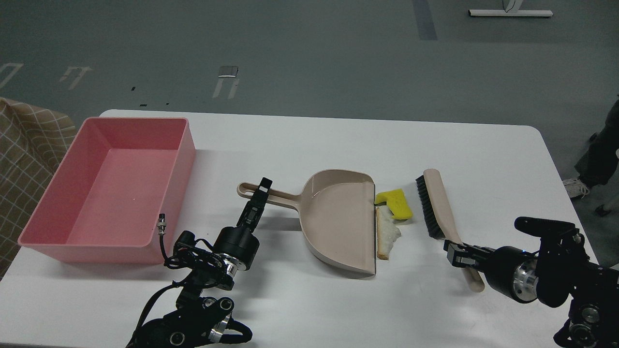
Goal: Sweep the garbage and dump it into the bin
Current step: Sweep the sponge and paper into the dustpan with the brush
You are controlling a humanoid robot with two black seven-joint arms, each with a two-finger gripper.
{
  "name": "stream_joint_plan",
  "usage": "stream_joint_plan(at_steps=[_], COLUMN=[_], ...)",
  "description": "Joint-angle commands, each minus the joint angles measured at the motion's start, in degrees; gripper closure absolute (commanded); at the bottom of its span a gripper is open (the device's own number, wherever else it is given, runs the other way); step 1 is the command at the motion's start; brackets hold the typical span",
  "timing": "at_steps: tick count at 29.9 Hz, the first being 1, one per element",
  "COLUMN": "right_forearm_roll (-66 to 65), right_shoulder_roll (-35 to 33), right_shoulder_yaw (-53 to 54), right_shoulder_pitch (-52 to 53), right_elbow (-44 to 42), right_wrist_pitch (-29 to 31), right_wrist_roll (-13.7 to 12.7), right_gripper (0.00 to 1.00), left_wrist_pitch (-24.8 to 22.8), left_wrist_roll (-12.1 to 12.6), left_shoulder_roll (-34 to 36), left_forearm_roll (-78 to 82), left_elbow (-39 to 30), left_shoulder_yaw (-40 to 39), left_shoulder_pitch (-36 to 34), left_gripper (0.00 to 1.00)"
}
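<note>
The garbage lies just right of the dustpan's mouth: a yellow sponge chunk (395,201) and a white bread piece with brown crust (386,233). The beige dustpan (338,220) rests flat, its handle pointing left, and my left gripper (262,189) is shut on that handle. My right gripper (456,253) is shut on the handle of the beige brush (437,205), whose black bristles face the garbage from the right, a small gap away. The pink bin (109,186) stands at the table's left and is empty inside.
The white table (483,154) has rounded corners, with grey floor beyond its far edge. A checkered brown cloth (24,159) shows past the table's left edge. A person's legs (597,154) stand off the right side.
</note>
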Motion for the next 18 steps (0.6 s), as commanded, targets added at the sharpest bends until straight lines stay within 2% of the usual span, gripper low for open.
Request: stream_joint_plan(at_steps=[1, 18], right_forearm_roll=[-0.09, -0.44], right_shoulder_roll=[1.62, 10.33], right_shoulder_yaw=[-1.36, -3.83], right_shoulder_pitch=[0.39, 2.33], right_elbow=[-0.32, -0.58], right_wrist_pitch=[0.01, 0.01], right_wrist_roll=[-0.52, -3.69], right_gripper=[0.79, 0.78], left_wrist_pitch=[0.0, 0.0], left_wrist_roll=[0.0, 0.0], left_shoulder_roll=[0.09, 0.7], left_forearm_roll=[0.0, -0.09], left_elbow=[0.0, -0.09], left_shoulder_yaw=[0.0, -0.09], left_shoulder_pitch=[0.09, 0.35], left_gripper=[0.88, 0.88])
